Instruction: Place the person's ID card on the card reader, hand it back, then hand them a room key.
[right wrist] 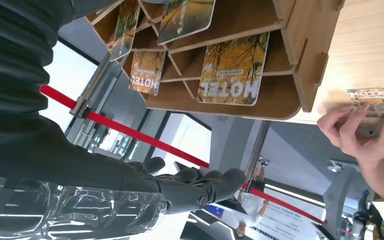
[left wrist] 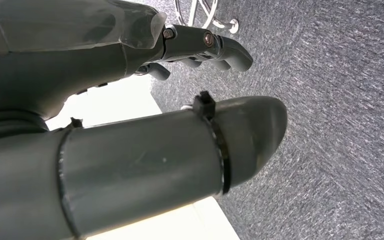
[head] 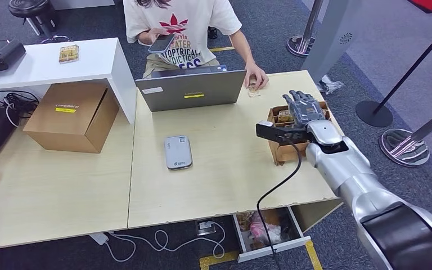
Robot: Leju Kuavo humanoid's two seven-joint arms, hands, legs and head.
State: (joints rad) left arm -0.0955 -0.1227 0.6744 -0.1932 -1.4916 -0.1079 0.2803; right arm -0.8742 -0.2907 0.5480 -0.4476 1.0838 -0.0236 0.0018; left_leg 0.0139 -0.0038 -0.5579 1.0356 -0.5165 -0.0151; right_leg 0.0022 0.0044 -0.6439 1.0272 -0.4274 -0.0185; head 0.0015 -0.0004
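Item one, your right hand (head: 305, 109): right of centre in the head view, raised over the wooden card rack (head: 284, 147) at the counter's (head: 214, 185) right edge. Fingers extended and slightly apart, nothing in them. In the right wrist view the same hand (right wrist: 195, 187) runs along the lower part of the frame, fingers nearly straight, empty.

Item two, your left hand (left wrist: 200, 47): seen in the left wrist view over grey carpet, fingers nearly straight, nothing held.

Item three, room key cards: a card (right wrist: 232, 70) with yellow foliage print and white "HOTEL" lettering stands in a rack slot, upper centre of the right wrist view; more of the same print sit in neighbouring slots.

Item four, a like-printed card (right wrist: 375, 100) lies on the counter at the right edge of that view, the person's hand (right wrist: 360, 132) touching it. In the head view that hand (head: 256, 79) rests upper centre, beside the laptop (head: 190, 89).

Item five, card reader (head: 178, 151): grey, flat, rounded corners, centre of the counter, nothing on it.
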